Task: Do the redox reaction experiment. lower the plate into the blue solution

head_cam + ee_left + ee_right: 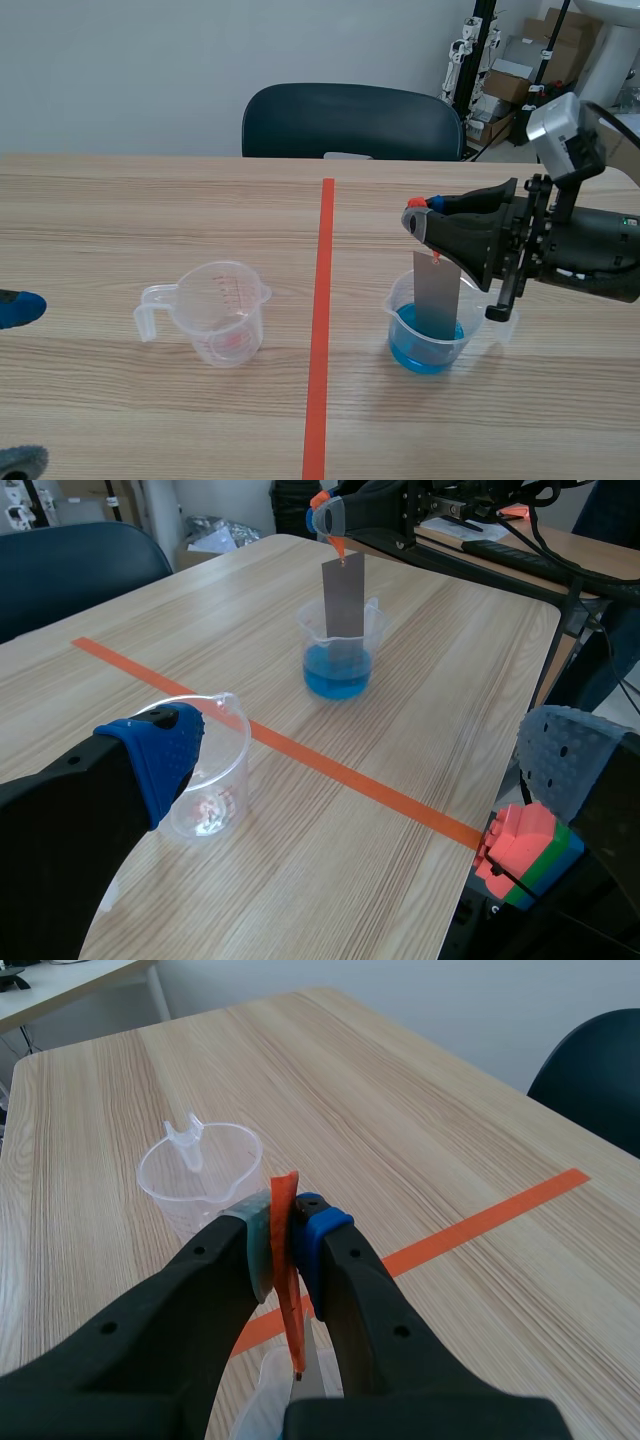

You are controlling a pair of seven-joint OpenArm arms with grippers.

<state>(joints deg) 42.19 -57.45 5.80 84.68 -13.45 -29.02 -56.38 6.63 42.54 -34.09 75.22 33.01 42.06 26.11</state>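
The plate point(437, 295) hangs upright inside the beaker point(398, 312) of blue solution point(425, 352). Its lower end is at the liquid or just into it; how deep cannot be told.

The bench point(150, 220) carries this beaker on its right half, right of the tape line and nearer the robot's edge than the far edge. An empty beaker point(225, 315) stands well apart on the left half.

The right hand point(418, 208) is directly above the filled beaker, closed on an orange strip point(290, 1270) from which the plate dangles. The left hand point(358, 752) sits at the left edge with its fingers spread, holding nothing.

The main risk is probably the free-hanging plate. A quick or off-centre descent could swing it against the beaker wall, and the light plastic beaker could tip and spill. If the hand goes too low it may strike the rim. The thin strip could also slip through the pads, dropping the plate with a splash.
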